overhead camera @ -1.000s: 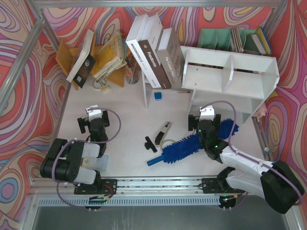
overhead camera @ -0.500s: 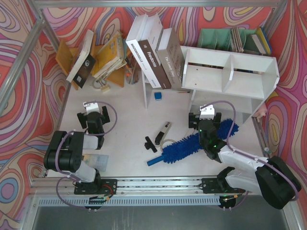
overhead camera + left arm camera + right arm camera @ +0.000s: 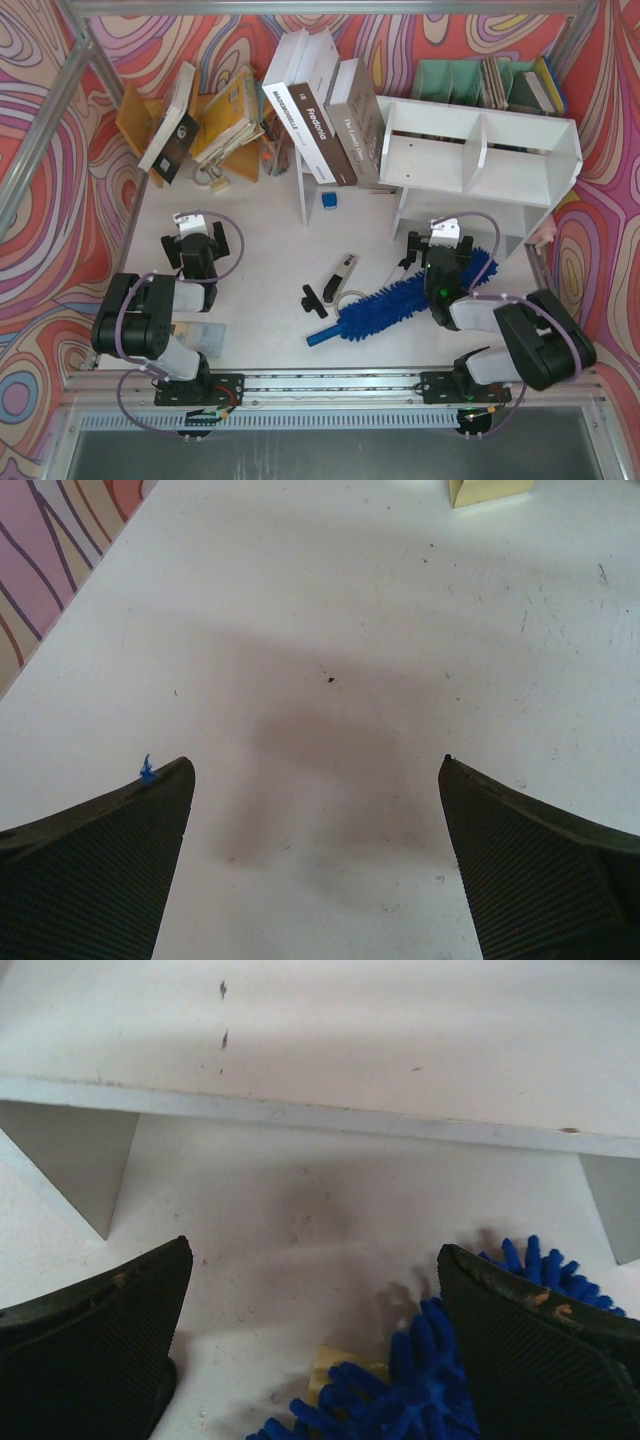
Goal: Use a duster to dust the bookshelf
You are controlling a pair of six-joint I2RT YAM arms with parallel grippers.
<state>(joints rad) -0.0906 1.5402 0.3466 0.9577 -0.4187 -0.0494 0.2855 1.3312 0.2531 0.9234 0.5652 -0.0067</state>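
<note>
The white bookshelf (image 3: 480,150) stands at the back right; its lower board and feet (image 3: 350,1040) fill the top of the right wrist view. The blue fluffy duster (image 3: 400,300) lies slanted on the table in front of it, handle end (image 3: 320,337) at the near left. My right gripper (image 3: 440,250) hovers open over the duster's far end, low and facing the shelf's foot. Blue strands (image 3: 430,1390) lie between its wide jaws and against the right finger (image 3: 530,1340), ungripped. My left gripper (image 3: 192,245) hangs open above bare table (image 3: 315,770), nothing between its fingers.
Large books (image 3: 320,110) lean on the shelf's left side. An orange-brown book stand (image 3: 150,120) with books sits back left, a green file rack (image 3: 460,80) behind the shelf. A black-and-white marker-like tool (image 3: 345,275), a black clip (image 3: 313,300) and a small blue cube (image 3: 329,201) lie mid-table.
The right gripper has shifted a little right and farther toward the shelf, over the duster's far end. The left arm pushed slightly outward, then stopped. Both grippers stayed open.
</note>
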